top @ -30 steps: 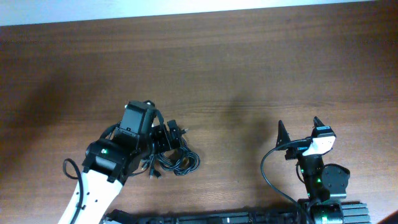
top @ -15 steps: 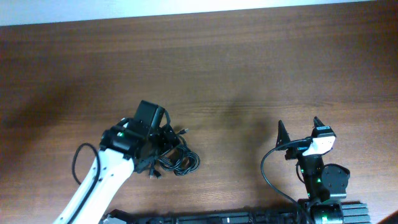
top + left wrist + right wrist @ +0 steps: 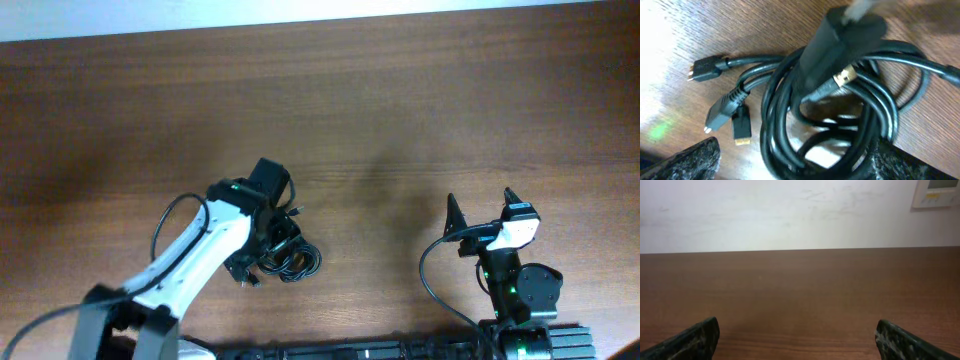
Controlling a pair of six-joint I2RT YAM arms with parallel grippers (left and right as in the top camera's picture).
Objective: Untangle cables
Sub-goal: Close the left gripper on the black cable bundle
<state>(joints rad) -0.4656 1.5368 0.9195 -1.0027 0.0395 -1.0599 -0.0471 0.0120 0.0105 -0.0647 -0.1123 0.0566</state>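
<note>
Hovering over cables (image 3: 775, 115), one tangled heap, nothing separated
Left end effector (image 3: 795, 161) spread wide, empty; right end effector (image 3: 798, 340) wide, idle

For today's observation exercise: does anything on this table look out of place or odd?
Yes: the cables lie in one tangled coil under the left tool, loops crossing, plug ends poking out. Nothing else stands out.

Cables (image 3: 290, 258) lie coiled on counter (image 3: 400, 100); left gripper (image 3: 265, 232) directly over cables; plug ends (image 3: 720, 110) left of cables; right gripper (image 3: 481, 208) well right of cables.
</note>
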